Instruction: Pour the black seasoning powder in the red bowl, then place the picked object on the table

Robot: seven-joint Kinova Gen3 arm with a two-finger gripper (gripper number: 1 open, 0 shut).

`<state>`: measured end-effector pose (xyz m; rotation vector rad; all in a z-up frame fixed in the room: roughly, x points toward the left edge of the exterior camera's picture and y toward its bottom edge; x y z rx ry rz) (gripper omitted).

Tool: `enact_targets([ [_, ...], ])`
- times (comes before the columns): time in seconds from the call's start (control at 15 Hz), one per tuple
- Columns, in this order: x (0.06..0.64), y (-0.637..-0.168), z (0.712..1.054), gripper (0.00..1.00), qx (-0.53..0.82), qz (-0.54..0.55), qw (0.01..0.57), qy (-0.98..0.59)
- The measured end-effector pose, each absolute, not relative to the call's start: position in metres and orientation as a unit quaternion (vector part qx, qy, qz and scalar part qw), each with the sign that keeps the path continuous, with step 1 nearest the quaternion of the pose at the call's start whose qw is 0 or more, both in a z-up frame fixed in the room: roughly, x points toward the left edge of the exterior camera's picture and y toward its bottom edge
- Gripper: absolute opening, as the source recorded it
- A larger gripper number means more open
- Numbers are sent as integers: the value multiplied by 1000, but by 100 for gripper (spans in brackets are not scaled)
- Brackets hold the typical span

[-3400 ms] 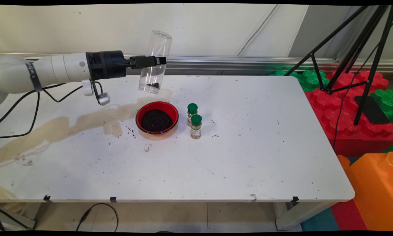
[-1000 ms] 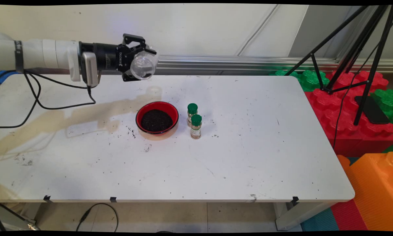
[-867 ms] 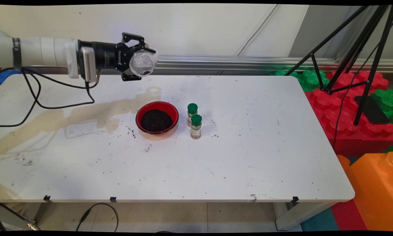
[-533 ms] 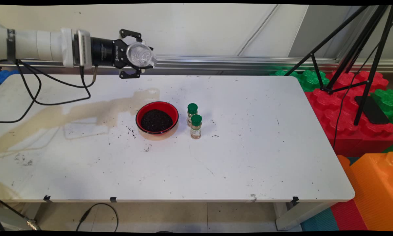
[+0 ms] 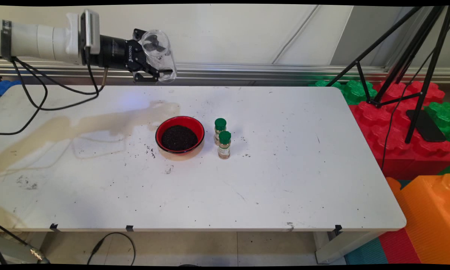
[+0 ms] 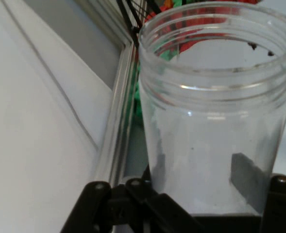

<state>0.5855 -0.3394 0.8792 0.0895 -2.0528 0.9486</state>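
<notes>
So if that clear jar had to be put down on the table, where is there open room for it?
The table is bare on its whole right half, right of the two green-capped bottles, and along the near edge. The middle is crowded: the red bowl stands close beside the bottles. The tool holds the jar above the far-left edge.

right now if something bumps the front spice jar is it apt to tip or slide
Probably tip: the front spice jar is tall and narrow on the table. It looks small, so likely light. It stands close by the second jar, which it might knock.
</notes>
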Motion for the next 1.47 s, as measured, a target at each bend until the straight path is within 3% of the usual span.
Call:
enact_targets([
  [0.8, 601, -371, 880, 0, 246, 247, 514, -783],
  [1.47, 599, -401, 849, 0, 317, 192, 531, -762],
])
